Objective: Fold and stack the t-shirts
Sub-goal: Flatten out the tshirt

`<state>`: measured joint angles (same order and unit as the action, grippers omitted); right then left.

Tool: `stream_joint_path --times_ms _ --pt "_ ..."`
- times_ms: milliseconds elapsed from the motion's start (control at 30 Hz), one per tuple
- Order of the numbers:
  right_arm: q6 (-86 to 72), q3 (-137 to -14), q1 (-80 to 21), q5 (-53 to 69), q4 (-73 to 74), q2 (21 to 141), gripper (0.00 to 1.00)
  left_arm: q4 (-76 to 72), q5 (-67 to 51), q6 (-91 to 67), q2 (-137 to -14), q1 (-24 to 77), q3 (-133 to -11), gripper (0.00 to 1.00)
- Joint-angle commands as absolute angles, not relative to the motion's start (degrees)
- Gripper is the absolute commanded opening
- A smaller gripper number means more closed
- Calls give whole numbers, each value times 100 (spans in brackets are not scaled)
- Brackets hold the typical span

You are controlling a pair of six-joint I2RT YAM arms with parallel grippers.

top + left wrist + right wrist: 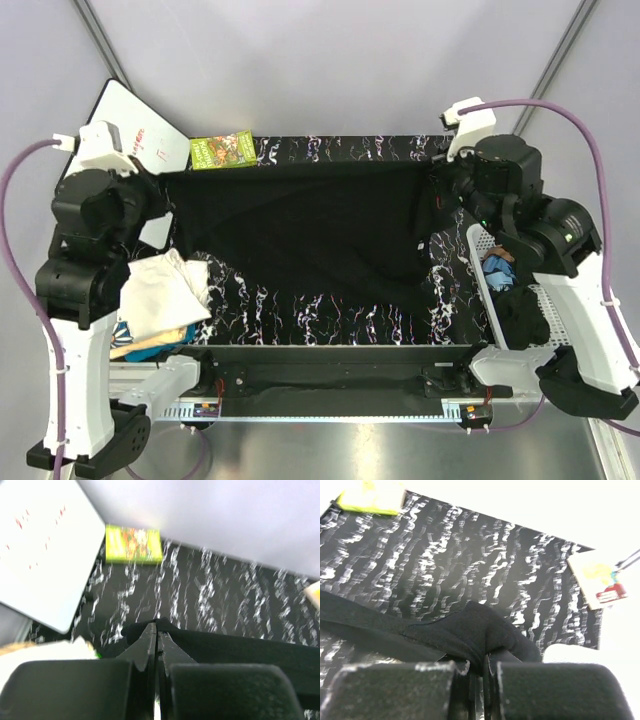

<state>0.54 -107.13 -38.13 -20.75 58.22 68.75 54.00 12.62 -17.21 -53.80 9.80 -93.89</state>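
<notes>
Stretching a black t-shirt [300,225] between two robot arms, seen from above a table with a black-and-white marbled cover [330,310]. A green packet [222,150] at the far edge of the table serves as the landmark.

The left gripper [166,184] is just left of the packet and a little nearer the arms. Its jaws are pressed together on one far corner of the shirt, and the left wrist view shows a fold of black cloth pinched at the tips [156,630]. The right gripper [441,182] is well to the right of the packet, along the same far side. It is clamped on the opposite corner, with cloth bunched over its tips [481,666]. The shirt spans the table between them, starting beside the packet and draping toward the arms.

A pile of white t-shirts [165,288] lies left of the packet, well toward the near side. A white slatted basket [482,262] stands far to the right of the packet with more garments inside.

The step in hand looks like spreading the shirt flat before folding. To do it well, the two arms should hold the far hem taut and level (no sag, no twist) and lower together. Neither pinch should let go until the cloth lies smooth on the cover, clear of the white pile.
</notes>
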Motion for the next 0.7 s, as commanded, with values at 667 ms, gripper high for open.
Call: stream_joint_path --times_ms 667 --pt "-360 -13146 -1784 737 4061 13094 11 5915 1116 -2241 -11591 273 -11468 0"
